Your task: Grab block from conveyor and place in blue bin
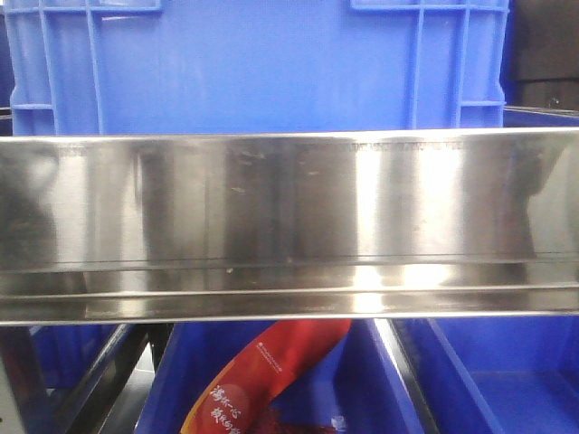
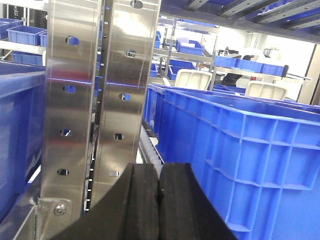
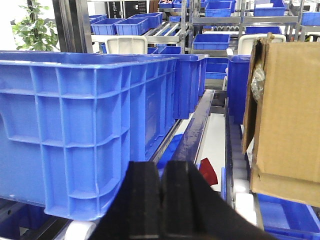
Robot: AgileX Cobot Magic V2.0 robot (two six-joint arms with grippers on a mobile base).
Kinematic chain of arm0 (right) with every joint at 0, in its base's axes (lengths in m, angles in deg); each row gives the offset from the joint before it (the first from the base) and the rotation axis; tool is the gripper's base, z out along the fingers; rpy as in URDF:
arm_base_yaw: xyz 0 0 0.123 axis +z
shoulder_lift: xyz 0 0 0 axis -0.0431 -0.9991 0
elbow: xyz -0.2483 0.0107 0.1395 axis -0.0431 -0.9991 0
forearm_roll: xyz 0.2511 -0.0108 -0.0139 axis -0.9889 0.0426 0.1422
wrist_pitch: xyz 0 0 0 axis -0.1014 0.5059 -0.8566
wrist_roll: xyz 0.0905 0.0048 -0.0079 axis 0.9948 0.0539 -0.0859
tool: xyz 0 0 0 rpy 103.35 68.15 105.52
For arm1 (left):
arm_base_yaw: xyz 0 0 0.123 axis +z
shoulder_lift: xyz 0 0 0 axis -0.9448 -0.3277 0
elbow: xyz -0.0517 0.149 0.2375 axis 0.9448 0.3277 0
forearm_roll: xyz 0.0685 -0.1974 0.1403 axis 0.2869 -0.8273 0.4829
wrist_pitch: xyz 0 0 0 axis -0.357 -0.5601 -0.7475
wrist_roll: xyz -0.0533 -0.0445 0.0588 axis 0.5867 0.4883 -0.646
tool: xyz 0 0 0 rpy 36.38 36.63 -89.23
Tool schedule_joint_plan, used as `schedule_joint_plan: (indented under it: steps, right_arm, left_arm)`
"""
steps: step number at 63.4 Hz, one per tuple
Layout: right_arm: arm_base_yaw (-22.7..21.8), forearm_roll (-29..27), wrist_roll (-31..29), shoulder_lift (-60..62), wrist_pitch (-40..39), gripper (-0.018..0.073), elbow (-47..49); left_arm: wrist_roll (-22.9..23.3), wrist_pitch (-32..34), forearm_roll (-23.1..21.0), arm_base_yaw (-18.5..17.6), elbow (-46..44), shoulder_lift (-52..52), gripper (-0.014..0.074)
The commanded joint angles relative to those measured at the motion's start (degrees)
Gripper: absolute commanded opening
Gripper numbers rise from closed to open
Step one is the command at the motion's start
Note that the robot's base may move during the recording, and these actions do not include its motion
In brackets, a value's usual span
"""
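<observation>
Grippers, left (image 2: 159,200) and right (image 3: 160,200), are both pinched together empty beside the big blue plastic crate (image 3: 85,125), so block-hunting looks like the next job.

You see a brushed, glossy stainless-steel shelf rail (image 1: 289,226), faintly scratched; a ribbed blue plastic crate (image 1: 253,63), smooth and semi-matt; a perforated polished steel upright (image 2: 95,100); matt black rubbery pads (image 3: 145,200) on the right hand; and a dull brown cardboard box (image 3: 290,115).
</observation>
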Motion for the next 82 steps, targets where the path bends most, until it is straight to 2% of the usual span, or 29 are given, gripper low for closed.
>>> schedule_joint_plan:
  steps: [1,9,14,21,29,38,43,82]
  right_arm:
    - [-0.23,-0.13,0.02,0.34,-1.25,-0.0162,-0.09]
    - [-0.27,0.08,0.02,0.72,-1.60,-0.0162,-0.62]
    - [-1.24,3.00,0.02,2.50,-4.16,-0.0162,-2.33]
    - [-4.96,3.57,0.02,6.67,-7.59,-0.0162,-6.64]
    - [-10.96,3.57,0.02,12.18,-7.55,-0.0162,-12.71]
    - [-14.48,3.57,0.02,14.55,-9.41,-0.0162,-17.36]
    - [-14.66,3.87,0.02,14.55,-5.86,-0.0162,-17.36]
    - [-13.83,3.87,0.02,14.55,-5.86,-0.0162,-17.36]
  left_arm:
    - [-0.06,1.08,-0.19,0.19,0.07,0.20,-0.0111]
    - [-0.06,1.08,-0.19,0.19,0.07,0.20,-0.0111]
    - [-0.06,1.08,-0.19,0.19,0.07,0.20,-0.0111]
    - [-0.06,1.08,-0.19,0.19,0.07,0.20,-0.0111]
    - [-0.06,1.08,-0.19,0.19,0.07,0.20,-0.0111]
    - [-0.06,1.26,-0.19,0.19,0.07,0.19,-0.0111]
    - [-0.06,1.49,-0.19,0.19,0.07,0.31,-0.0111]
    - [-0.06,1.72,-0.19,0.19,0.07,0.31,-0.0111]
